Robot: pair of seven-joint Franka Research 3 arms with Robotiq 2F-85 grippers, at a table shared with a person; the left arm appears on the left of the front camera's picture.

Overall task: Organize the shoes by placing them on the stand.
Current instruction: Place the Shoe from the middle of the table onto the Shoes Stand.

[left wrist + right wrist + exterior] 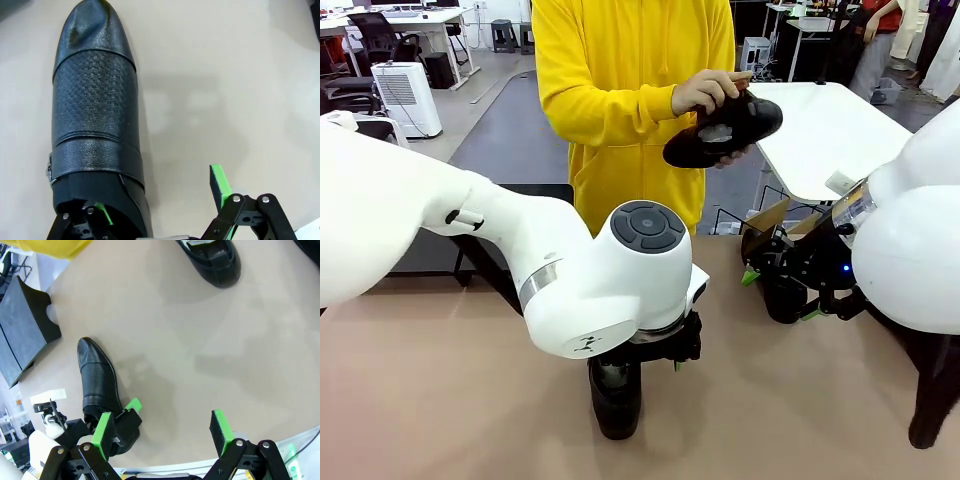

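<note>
**Near shoe**: lies flat on the table, toe pointing away from your left wrist and heel opening under the left gripper.

**Left gripper:** jaws apart, not clamped on anything. One pad sits at the heel opening. The other pad stands clear of the shoe over bare table, so the shoe's side wall lies between them.

**Right gripper**: jaws wide and empty, hanging above the table, with the near shoe just off to one side.

**Far shoe**: on the table, well apart from the near shoe, with nothing touching it.

**Held shoe**: in the person's hand, above the far side of the table.

**Stand**: at the edge of the right wrist view, well apart from the near shoe. The part that shows carries no shoe.

**Step in hand (judged):** you are picking up the near shoe, and the fingers are placed but not yet closed.

**Next move (judged):**
- Close the left jaws on the side wall at the heel and confirm a firm pinch before you lift.
- Lift straight up, carry the shoe to the stand and set it down sole-flat.
- Expect the glossy upper to slip and the toe to swing down, since the grip sits at one end.
</note>
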